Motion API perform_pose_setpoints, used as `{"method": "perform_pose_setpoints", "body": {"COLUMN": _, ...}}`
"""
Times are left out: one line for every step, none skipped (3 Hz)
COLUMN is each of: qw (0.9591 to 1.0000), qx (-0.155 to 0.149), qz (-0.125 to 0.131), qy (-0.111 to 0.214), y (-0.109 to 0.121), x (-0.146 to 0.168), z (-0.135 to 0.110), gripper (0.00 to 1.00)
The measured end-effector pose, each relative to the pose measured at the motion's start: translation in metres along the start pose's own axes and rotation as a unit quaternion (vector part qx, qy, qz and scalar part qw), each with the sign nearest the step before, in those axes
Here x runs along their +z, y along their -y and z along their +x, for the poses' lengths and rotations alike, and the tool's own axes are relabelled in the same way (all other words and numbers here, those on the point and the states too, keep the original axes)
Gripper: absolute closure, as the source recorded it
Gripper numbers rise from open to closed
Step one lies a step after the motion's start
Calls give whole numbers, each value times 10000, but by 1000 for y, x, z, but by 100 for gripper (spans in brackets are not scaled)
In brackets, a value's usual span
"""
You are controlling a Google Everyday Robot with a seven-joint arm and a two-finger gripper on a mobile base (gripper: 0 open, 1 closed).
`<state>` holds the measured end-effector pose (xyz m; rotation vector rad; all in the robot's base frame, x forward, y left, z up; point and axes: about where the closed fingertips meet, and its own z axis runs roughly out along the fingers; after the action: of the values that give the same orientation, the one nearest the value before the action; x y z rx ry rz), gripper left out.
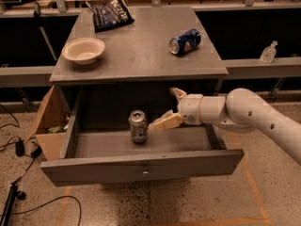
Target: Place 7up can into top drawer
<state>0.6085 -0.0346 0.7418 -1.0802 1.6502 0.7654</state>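
A grey table [141, 55] fills the middle of the frame, its flat top running toward the upper edge. Under it the top drawer [94, 169] is pulled well out toward the lower part of the frame, so its shallow floor lies exposed and can be reached from above.

The white arm [256, 119] enters from the right edge and stretches left across the drawer's right wall, low enough to work inside the cavity. A cardboard box [47, 128] stands against the table's left side at middle left.

On the tabletop are three things the task has no use for, all well apart from the drawer: a dark chip bag [110, 15] at upper left, a pale bowl [83, 50] below it, and a blue can [185, 41] lying on its side at upper right.

The gripper [168, 108] sits right of centre, over the drawer floor. Its two fingers are spread wide and grasp nothing. The lower finger points at the 7up can [138, 126] and ends just beside it. Whether it touches is not clear.

That can stands upright on the drawer floor, left of centre, carried by nothing. The placing looks done, leaving only the arm to be lifted clear.

A small round knob [146, 173] marks the middle of the drawer front.
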Motion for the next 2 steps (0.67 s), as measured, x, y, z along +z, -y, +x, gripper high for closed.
{"method": "perform_pose_setpoints", "body": {"qw": 9995, "qx": 121, "qz": 286, "qy": 28, "y": 12, "x": -30, "z": -31, "gripper": 31}}
{"method": "perform_pose_setpoints", "body": {"qw": 9989, "qx": 79, "qz": 448, "qy": 62, "y": 27, "x": -56, "z": -78, "gripper": 54}}
